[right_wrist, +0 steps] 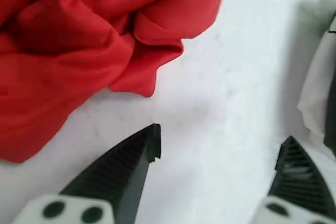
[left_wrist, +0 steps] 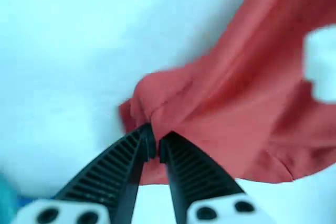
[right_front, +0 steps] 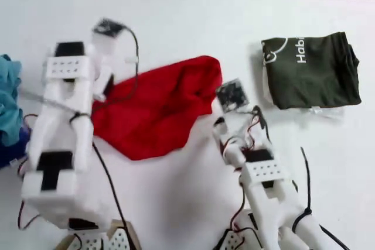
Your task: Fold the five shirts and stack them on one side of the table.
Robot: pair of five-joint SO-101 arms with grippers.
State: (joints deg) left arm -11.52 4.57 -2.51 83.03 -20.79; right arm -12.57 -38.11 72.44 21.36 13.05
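Observation:
A red shirt (right_front: 158,106) lies spread and partly bunched in the middle of the white table (right_front: 193,21). My left gripper (left_wrist: 155,141) is shut on a pinched fold at the edge of the red shirt (left_wrist: 236,108), on the shirt's left side in the high view. My right gripper (right_wrist: 220,148) hangs open just above bare table, close to the red shirt's (right_wrist: 79,40) right corner. A dark green shirt (right_front: 310,69) lies folded at the right side of the table.
A heap of blue and teal shirts (right_front: 9,106) sits at the table's left edge beside the left arm (right_front: 61,127). The right arm (right_front: 263,180) stands between the red and green shirts. Bare table lies at the back and front right.

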